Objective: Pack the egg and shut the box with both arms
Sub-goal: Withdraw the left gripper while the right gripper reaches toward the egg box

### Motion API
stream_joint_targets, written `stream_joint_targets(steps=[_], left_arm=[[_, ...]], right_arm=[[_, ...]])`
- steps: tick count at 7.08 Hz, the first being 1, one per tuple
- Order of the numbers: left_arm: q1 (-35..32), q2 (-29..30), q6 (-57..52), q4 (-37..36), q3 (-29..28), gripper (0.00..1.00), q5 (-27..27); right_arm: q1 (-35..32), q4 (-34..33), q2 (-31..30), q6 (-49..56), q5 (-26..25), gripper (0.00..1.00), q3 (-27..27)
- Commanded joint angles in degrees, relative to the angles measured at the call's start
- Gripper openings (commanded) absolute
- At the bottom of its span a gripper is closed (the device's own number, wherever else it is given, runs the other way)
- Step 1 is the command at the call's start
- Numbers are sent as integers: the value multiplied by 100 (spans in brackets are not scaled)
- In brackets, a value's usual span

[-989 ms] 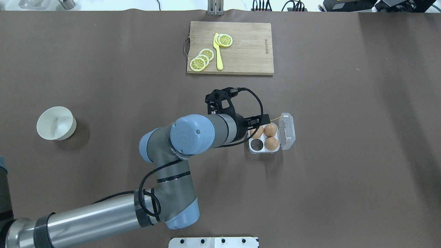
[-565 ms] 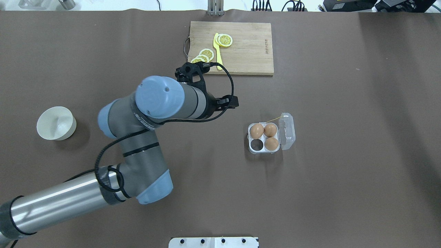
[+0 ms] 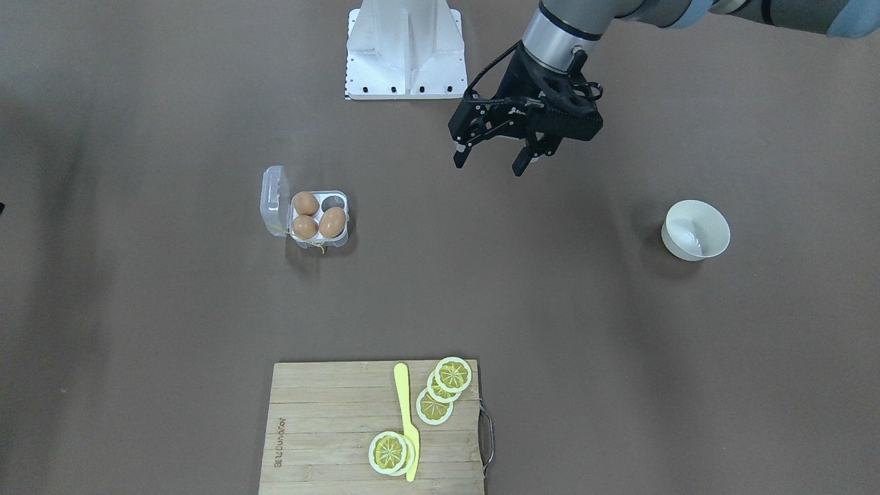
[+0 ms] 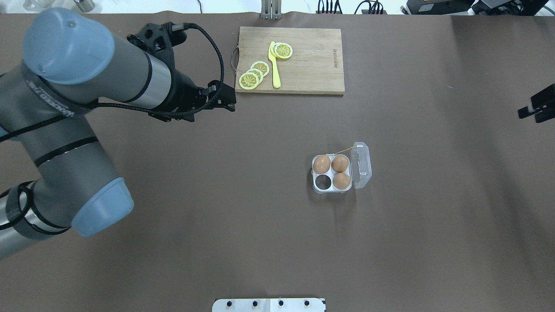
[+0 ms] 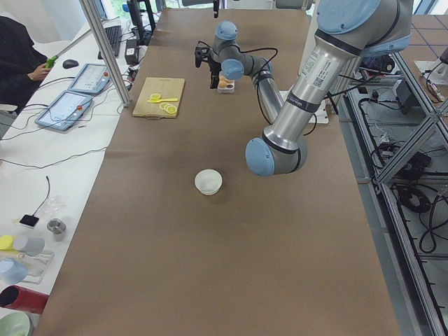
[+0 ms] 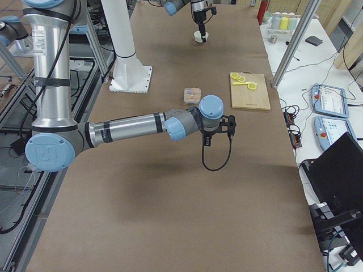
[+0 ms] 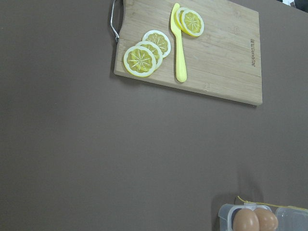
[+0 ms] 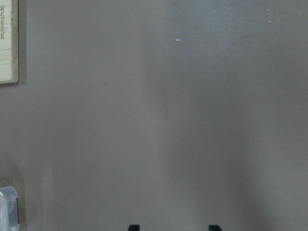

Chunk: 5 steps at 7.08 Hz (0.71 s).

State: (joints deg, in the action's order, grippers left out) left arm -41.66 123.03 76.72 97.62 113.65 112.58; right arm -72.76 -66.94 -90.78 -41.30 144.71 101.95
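A clear plastic four-cell egg carton (image 4: 322, 183) sits near the table's middle, with its hinged see-through lid (image 4: 362, 164) lying open on the robot's right. Three light-brown oval eggs (image 4: 340, 163) sit in its two far cells and its near right cell. Behind the carton, at the far edge, lies a rectangular wooden cutting board (image 4: 316, 65). A yellow plastic knife (image 4: 275, 69) lies on its left half, with round yellow lemon slices (image 4: 249, 80) on either side. A round white bowl (image 3: 694, 230) stands well off to the robot's left.

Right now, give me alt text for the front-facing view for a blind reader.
An open clear egg box holds three eggs, one cell empty. The left arm hovers away from it, jaws open; a white bowl and a cutting board sit apart.
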Motion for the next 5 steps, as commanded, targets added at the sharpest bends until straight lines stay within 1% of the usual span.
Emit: stream_joint_targets(steps=[1, 2, 3, 4, 5], left_arm=[[-115, -95, -8, -32, 43, 98, 89], [-123, -95, -8, -32, 52, 98, 98], [-97, -86, -8, -23, 8, 98, 106], [-114, -94, -8, 3, -62, 98, 115], [-123, -112, -8, 20, -141, 98, 115]], right_arm=[[832, 909, 103, -1115, -259, 0, 9], [1086, 1198, 104, -1143, -259, 0, 44], [1367, 1297, 252, -1326, -276, 0, 53], [1631, 1307, 488, -1658, -276, 0, 61], [1929, 1298, 778, -1870, -477, 0, 62]])
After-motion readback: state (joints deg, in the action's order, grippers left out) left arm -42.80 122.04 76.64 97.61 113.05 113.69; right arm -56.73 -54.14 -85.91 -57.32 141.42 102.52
